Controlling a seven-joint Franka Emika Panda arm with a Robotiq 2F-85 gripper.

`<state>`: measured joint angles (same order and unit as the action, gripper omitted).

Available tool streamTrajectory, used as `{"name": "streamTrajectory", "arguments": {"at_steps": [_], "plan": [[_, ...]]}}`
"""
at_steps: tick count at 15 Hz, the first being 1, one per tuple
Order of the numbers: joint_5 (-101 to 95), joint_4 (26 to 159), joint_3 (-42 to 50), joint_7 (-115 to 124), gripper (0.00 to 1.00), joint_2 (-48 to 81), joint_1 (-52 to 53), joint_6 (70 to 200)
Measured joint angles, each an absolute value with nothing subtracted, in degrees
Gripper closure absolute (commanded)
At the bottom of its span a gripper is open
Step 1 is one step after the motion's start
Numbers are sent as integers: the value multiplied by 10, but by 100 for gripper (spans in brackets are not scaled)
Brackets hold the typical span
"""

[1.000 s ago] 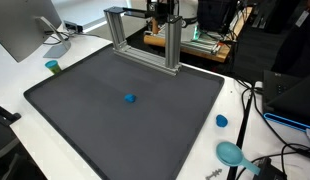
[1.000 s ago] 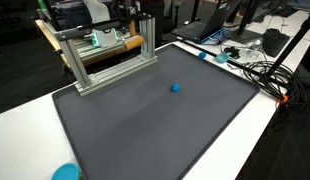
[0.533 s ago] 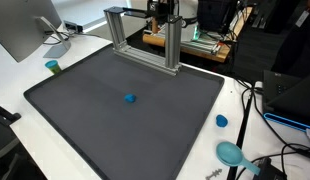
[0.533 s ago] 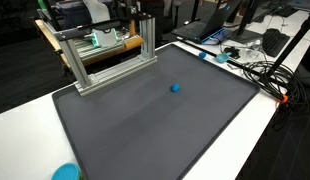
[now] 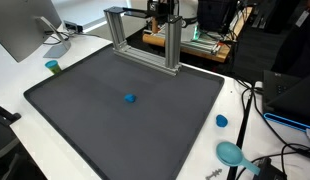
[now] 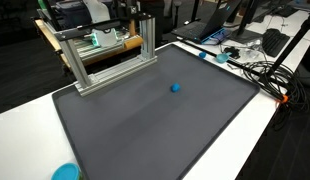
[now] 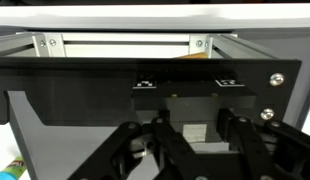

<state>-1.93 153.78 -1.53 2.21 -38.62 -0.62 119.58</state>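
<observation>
– Pincer (image 7: 195, 135), item 1: state?
– Fingers (image 7: 160, 128) about half open. Pale grey bit shows btwn them in wrist view; can't tell if it's pinched. In an exterior view, pincer (image 5: 163, 13) sits high, at top of item 2.
– Item 2, nearest thing?
– Aluminium frame (image 5: 173, 45), upright, standing along far edge of mat (image 5: 85, 120); seen in both exterior views (image 6: 147, 40). Black panel (image 7: 85, 90) w/ screws fills wrist view, directly in front of pincer. Touching or not: can't tell.
– Item 3?
– Blue ball (image 5: 129, 98), small, approx. mid-mat, well apart from frame and pincer. Also in an exterior view (image 6: 175, 87).
– Off-mat items?
– All on white table (image 5: 15, 75). Blue-topped cylinder (image 5: 53, 67), just beside a far corner of mat. Blue cap (image 5: 222, 121), beside opposite mat edge. Teal scoop (image 5: 231, 153), near cap, toward table's near edge. Cables (image 5: 257, 100), same side as cap. Monitor (image 5: 20, 30), far corner of table, beyond cylinder.
</observation>
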Motion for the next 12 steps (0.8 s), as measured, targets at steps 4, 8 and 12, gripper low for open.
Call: {"name": "streamTrajectory", "arguments": {"at_steps": [4, 8, 12], "plan": [[-19, 1539, -13, 22, 78, -384, -6, 1195], [-19, 1537, -12, 22, 78, -381, -7, 1196], [-19, 1536, -11, 16, 78, -381, -4, 1213]]}}
